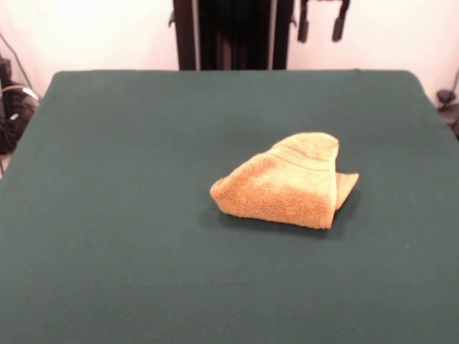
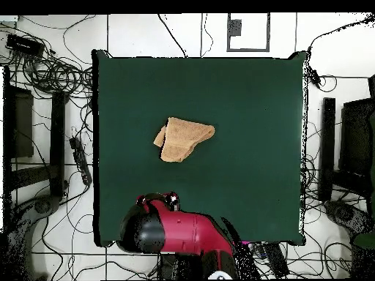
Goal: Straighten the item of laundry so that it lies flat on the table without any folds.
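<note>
The orange-tan towel (image 1: 287, 183) lies folded over itself in a bunched wedge a little right of the table's middle, a woven band showing on its top flap. In the overhead view the towel (image 2: 184, 139) sits near the centre of the dark green table (image 2: 256, 110). The table (image 1: 107, 215) fills most of the front view. My gripper (image 1: 320, 25) hangs at the top edge of the front view, far behind the towel, with its two dark fingers apart and nothing between them. The red and black arm (image 2: 176, 230) is drawn back over the table edge by the base.
The black pedestal (image 1: 233, 32) stands behind the table's far edge. Cables (image 2: 51, 73) and dark equipment (image 2: 355, 146) lie on the floor around the table's sides.
</note>
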`<state>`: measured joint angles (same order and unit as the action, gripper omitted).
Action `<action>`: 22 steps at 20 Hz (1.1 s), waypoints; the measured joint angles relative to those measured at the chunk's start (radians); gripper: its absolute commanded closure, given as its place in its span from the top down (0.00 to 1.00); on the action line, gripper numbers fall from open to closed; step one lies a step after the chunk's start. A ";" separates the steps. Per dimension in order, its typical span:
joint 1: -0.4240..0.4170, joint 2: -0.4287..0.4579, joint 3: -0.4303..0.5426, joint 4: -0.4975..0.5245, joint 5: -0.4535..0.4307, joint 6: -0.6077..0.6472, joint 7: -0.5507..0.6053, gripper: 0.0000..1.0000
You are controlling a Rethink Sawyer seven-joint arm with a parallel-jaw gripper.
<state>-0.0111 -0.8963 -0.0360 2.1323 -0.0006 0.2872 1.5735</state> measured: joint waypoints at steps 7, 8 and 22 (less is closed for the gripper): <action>0.026 0.104 -0.021 -0.028 0.000 -0.022 0.000 1.00; 0.042 0.121 -0.034 -0.040 0.000 -0.023 0.000 1.00; 0.168 0.321 -0.102 -0.254 0.041 -0.043 0.000 1.00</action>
<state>0.1572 -0.5752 -0.1383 1.8787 0.0399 0.2446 1.5735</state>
